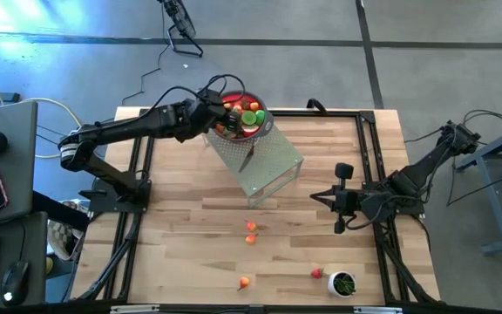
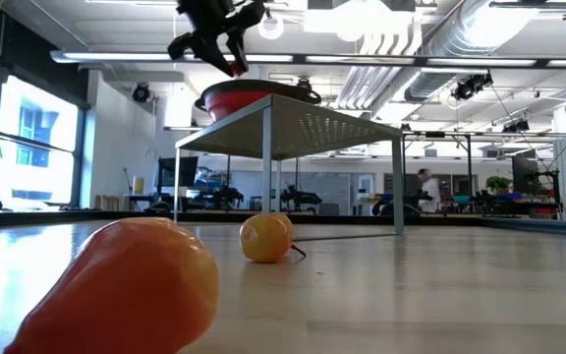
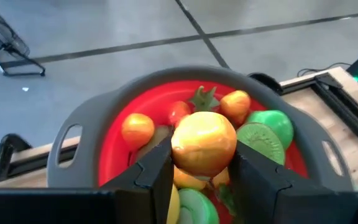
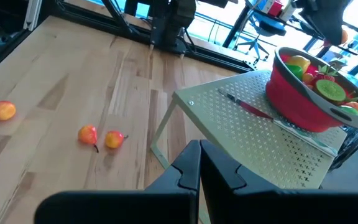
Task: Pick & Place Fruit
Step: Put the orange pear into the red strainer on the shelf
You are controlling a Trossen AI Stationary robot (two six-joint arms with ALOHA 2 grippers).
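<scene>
A red bowl with a grey rim stands on a perforated metal stand at the table's far middle, and several toy fruit pieces lie in it. My left gripper hovers over the bowl, shut on a round orange-yellow fruit. More fruit lies on the table: two pieces near the middle, an orange one and a red one by the near edge. My right gripper is shut and holds nothing, at the right, clear of the stand. My left gripper pinches the orange-yellow fruit by two opposite sides between its two fingers. The fingers slant down from the table's left side. The fruit is lifted clear, just above the pieces lying in the bowl.
A silver knife with a red handle lies on the stand beside the bowl. A small white cup with green contents stands near the front right. A black frame runs along the table's sides. Wood with some fruit on it lies between the stand and the near edge.
</scene>
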